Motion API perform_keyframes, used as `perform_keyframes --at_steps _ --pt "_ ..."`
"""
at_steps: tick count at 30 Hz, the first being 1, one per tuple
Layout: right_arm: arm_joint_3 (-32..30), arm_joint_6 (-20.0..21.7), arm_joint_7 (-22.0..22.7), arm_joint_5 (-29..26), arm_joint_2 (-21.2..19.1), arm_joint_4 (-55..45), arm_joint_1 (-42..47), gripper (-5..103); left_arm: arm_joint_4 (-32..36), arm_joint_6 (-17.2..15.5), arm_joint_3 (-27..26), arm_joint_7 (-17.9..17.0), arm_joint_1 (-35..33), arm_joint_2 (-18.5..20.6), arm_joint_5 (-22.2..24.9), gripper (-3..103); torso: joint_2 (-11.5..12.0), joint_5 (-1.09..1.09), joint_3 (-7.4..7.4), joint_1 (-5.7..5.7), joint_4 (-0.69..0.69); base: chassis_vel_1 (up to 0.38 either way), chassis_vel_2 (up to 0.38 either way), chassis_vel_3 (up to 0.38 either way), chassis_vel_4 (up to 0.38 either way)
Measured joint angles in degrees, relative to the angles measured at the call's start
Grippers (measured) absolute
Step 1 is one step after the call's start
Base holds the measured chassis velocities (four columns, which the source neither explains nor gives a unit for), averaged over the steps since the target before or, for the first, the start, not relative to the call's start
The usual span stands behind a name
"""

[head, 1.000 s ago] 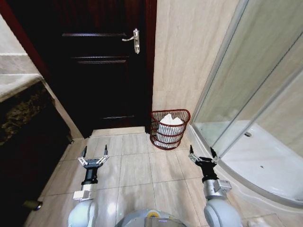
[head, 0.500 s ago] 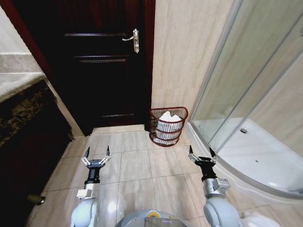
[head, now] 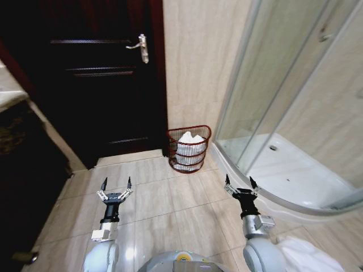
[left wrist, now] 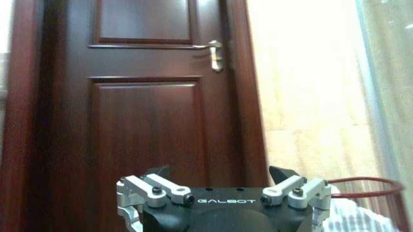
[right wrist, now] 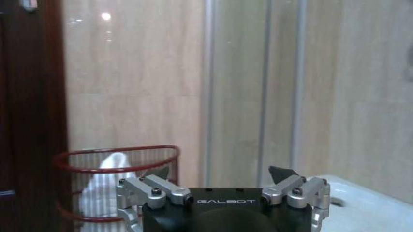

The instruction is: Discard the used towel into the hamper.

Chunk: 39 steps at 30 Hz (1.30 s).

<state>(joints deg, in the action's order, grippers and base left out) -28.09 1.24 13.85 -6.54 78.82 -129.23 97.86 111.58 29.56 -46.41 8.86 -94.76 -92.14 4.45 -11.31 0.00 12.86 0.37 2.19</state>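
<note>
Right now both of my grippers are empty and held out low over the tiled floor [head: 170,204]. My left gripper [head: 115,184] has its two fingers spread wide apart with nothing between them; from the left wrist I see the same splayed fingertips [left wrist: 158,171] against the dark wooden door [left wrist: 148,111], whose metal handle [left wrist: 216,52] sits high on its edge. My right gripper [head: 238,181] is likewise spread open and holds nothing, and from the right wrist its fingertips [right wrist: 281,172] stand apart in front of the beige tiled wall [right wrist: 129,87] and the glass shower panels [right wrist: 277,87].

Ahead of both arms, well apart from either gripper, the hamper [head: 189,148] stands upright on the floor against the wall, in the corner between the door [head: 102,85] and the shower enclosure [head: 283,113]. It is a red wire basket, and a white towel [head: 189,140] is bunched inside it, rising to about the rim. From the right wrist the hamper [right wrist: 116,183] is off to one side of the gripper with the white towel [right wrist: 110,188] visible through the wires; from the left wrist just a piece of its red rim [left wrist: 368,186] pokes out beside the gripper body.

The white shower tray [head: 295,175] curves along the floor on my right, close to the right arm. A dark counter [head: 17,130] sits at my far left.
</note>
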Motion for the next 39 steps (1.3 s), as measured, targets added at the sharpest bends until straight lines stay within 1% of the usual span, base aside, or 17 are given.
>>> perform_keyframes --at_steps 20,27,33,39 --pt "-3.7 -3.0 -1.5 -1.8 0.2 -0.7 3.4 100 0.3 0.1 0.4 1.1 0.1 0.0 -2.1 100 0.0 -0.01 0.00 0.00 0.00 -0.125 -0.122 -0.114 -0.128" --pt "-3.8 -4.6 -1.8 -1.3 2.0 -0.7 5.4 100 0.3 0.5 0.8 1.5 -0.3 0.0 -2.3 100 0.0 0.00 0.00 0.00 -0.01 -0.125 -0.126 -0.135 -0.137" --pt "-4.0 -5.3 -1.8 -1.1 3.0 -0.5 5.9 100 0.3 0.7 0.7 1.6 -0.4 0.0 -2.0 100 0.0 0.00 0.00 0.00 0.00 -0.133 -0.125 -0.114 -0.125" --pt "-5.9 -6.4 -2.0 -1.5 4.1 0.3 6.9 100 0.3 0.6 0.6 2.0 -0.2 0.0 -1.8 100 0.0 0.01 0.00 0.00 -0.01 -0.126 -0.131 -0.122 -0.116"
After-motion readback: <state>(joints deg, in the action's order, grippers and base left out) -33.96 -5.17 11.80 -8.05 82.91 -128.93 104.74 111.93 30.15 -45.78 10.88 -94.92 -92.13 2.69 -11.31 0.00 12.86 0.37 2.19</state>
